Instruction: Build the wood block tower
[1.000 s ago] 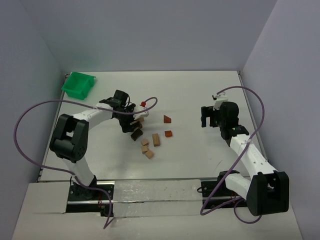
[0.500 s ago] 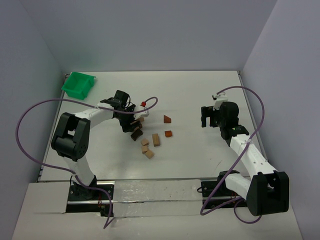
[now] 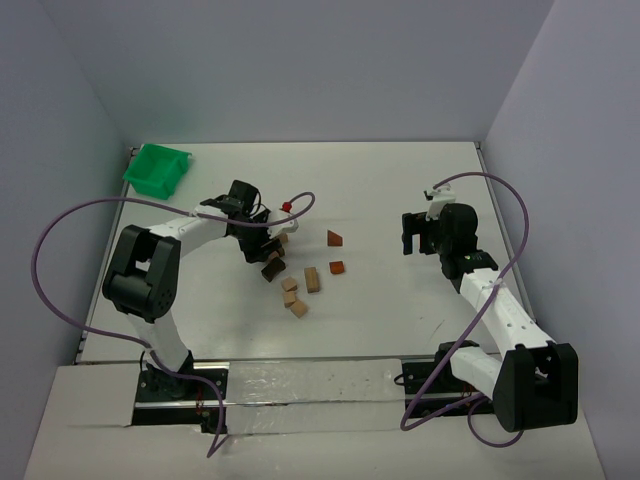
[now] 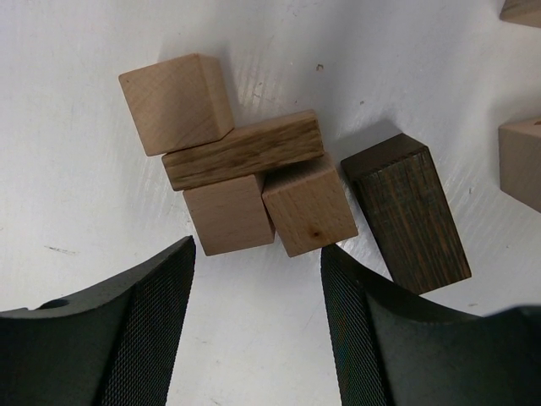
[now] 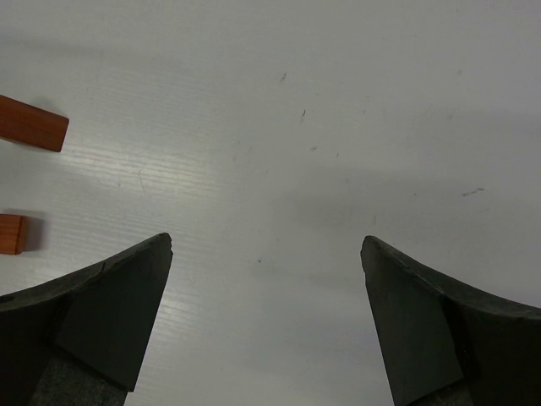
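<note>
In the left wrist view, two tan cubes [image 4: 228, 213] sit side by side. A brown plank [image 4: 245, 150] and another tan cube [image 4: 173, 101] lie just beyond them, all touching. I cannot tell whether this group is stacked or lying flat. A dark brown cuboid [image 4: 406, 211] lies to their right. My left gripper [image 4: 256, 283] is open and empty just short of the two cubes; it also shows in the top view [image 3: 255, 245]. Loose tan blocks [image 3: 313, 279], a reddish wedge [image 3: 334, 238] and a reddish cube [image 3: 337, 267] lie nearby. My right gripper [image 3: 412, 235] is open and empty over bare table [image 5: 266, 254].
A green bin [image 3: 157, 168] stands at the back left corner. Purple cables loop beside both arms. Two reddish blocks [image 5: 32, 123] show at the left edge of the right wrist view. Walls close in the table at the back and sides.
The left arm's elbow has shifted very slightly. The blocks and the right arm have not moved.
</note>
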